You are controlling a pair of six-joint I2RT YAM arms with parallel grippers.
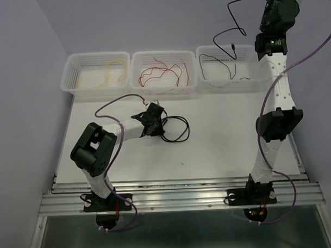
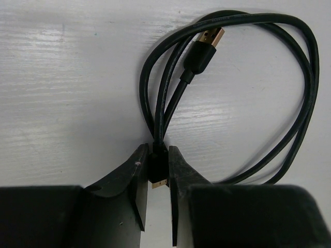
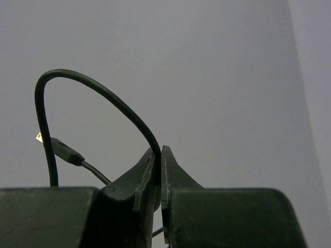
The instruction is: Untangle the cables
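My left gripper (image 2: 159,153) is low on the white table and shut on one gold-tipped plug of a thick black cable (image 2: 306,77). That cable lies in loose loops ahead of the fingers, with its other plug (image 2: 204,49) lying inside the loops. In the top view the coil (image 1: 179,129) lies just right of the left gripper (image 1: 156,124). My right gripper (image 3: 159,150) is raised high at the back right and shut on a thin black cable (image 3: 93,85). That cable arcs over and hangs down (image 1: 237,24), its small plug (image 1: 234,47) dangling above the right basket.
Three white baskets stand along the back. The left one (image 1: 98,54) holds yellow cables (image 1: 112,71), the middle one (image 1: 163,52) dark red cables (image 1: 164,74), and the right one (image 1: 228,47) thin black cables (image 1: 218,62). A metal rail (image 1: 179,194) runs along the near edge.
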